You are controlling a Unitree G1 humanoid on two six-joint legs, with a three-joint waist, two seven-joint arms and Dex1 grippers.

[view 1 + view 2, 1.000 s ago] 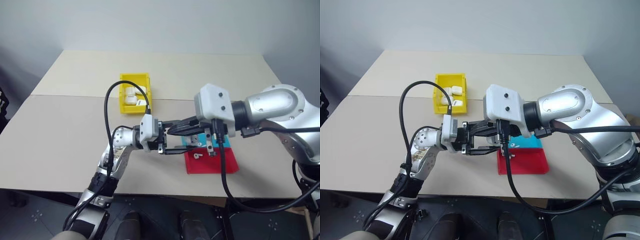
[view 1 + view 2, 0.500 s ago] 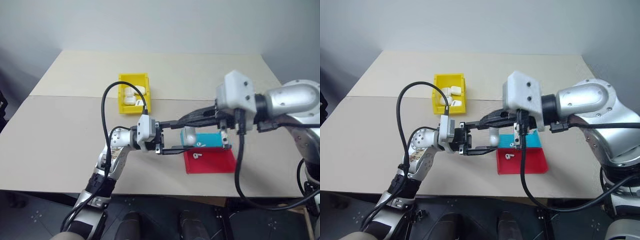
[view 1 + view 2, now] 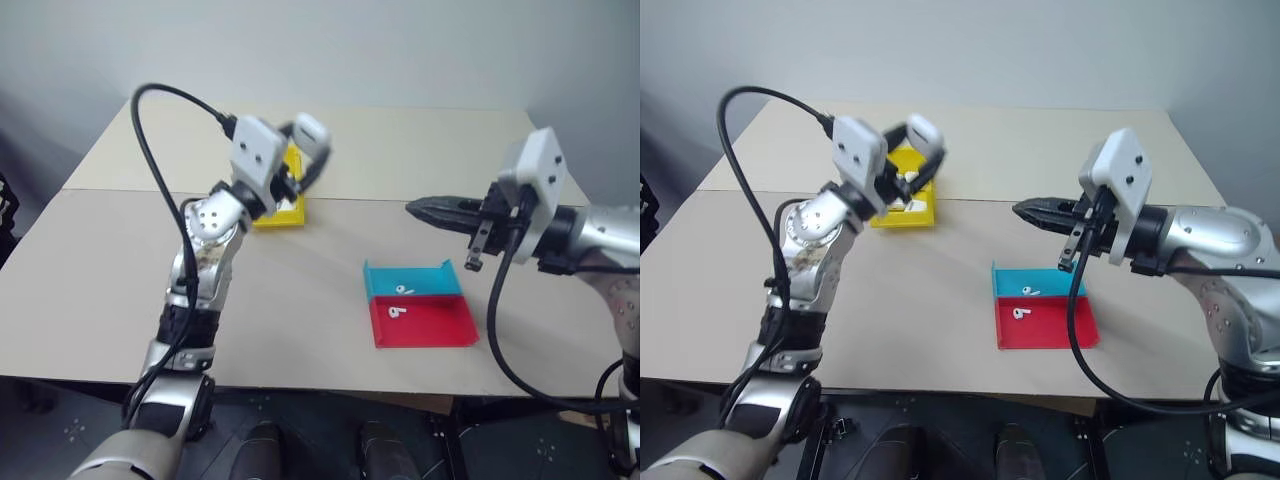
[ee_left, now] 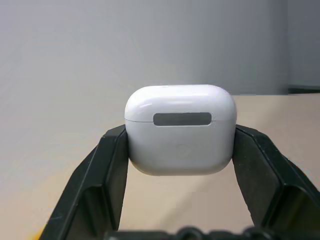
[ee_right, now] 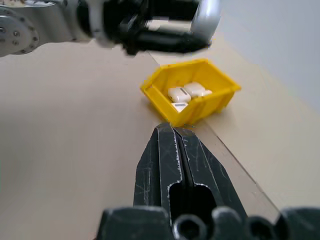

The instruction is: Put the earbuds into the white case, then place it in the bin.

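Case (image 4: 180,129) shut, pinched in left gripper (image 3: 305,150) above yellow bin (image 3: 289,212); drop left. Right gripper (image 3: 425,210) pressed together, empty. Two earbuds (image 3: 401,292) left lying in tray (image 3: 450,324).

No readable text, label, brand, number or sign anywhere. White case (image 4: 180,129) carries only blank grey oblong patch on its face, no lettering. Yellow bin (image 5: 192,98) walls plain. Blue-and-red tray (image 3: 419,307) unmarked.
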